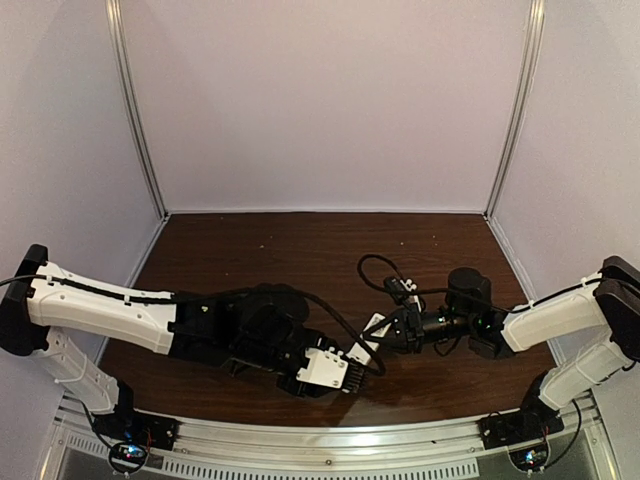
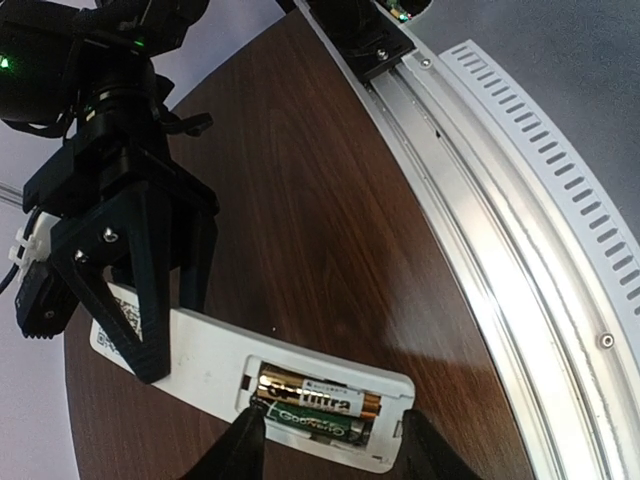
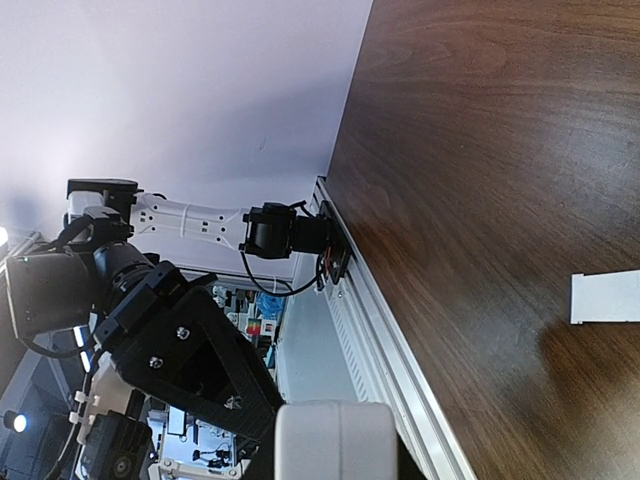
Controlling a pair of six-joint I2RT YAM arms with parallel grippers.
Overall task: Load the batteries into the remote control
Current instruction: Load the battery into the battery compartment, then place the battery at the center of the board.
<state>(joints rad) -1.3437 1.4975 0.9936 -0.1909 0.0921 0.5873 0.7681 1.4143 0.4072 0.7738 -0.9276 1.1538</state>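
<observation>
Closest to the lens, my left hand (image 2: 338, 448) has its two dark fingers (image 2: 243, 447) standing moderately apart, straddling the open-backed end of the remote control (image 2: 210, 350). I cannot tell whether either tip presses on it. Between them I see the batteries (image 2: 320, 392) lying side by side in the recess: a gold-and-black one on the far side and a green one (image 2: 318, 421) nearer me, one end hidden under a fingertip. Further along the white bar, the right hand (image 2: 170, 335) is clamped on the other end. Under it all runs the dark wooden surface (image 2: 330, 220), with the aluminium rail (image 2: 480, 230) along its edge. Over on the right wrist view, a small flat white cover piece (image 3: 605, 297) lies on the wood, well apart.
</observation>
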